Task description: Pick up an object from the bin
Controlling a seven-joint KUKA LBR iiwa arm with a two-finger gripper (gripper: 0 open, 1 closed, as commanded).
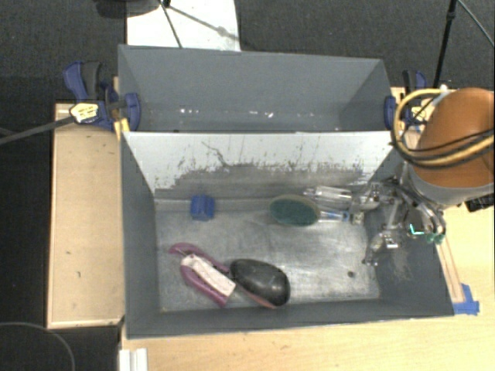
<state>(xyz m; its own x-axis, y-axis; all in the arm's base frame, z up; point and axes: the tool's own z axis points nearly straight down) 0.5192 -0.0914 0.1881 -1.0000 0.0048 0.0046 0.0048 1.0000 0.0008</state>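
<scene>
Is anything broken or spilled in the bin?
Nothing looks broken or spilled. The blue block, green brush, black oval lump and purple-and-white piece just lie loose. Only the bin's back wall and floor look scratched and scuffed.

The arm comes in from the right of the camera view, its upper part under a rounded orange cover (460, 126) ringed by looped yellow and black cables (410, 141). Below the cover, the dark wrist (421, 207) angles down and to the left. The hand (371, 226) hangs low, its two metal fingers (378, 246) spread apart, one reaching leftward, the other pointing downward.
</scene>
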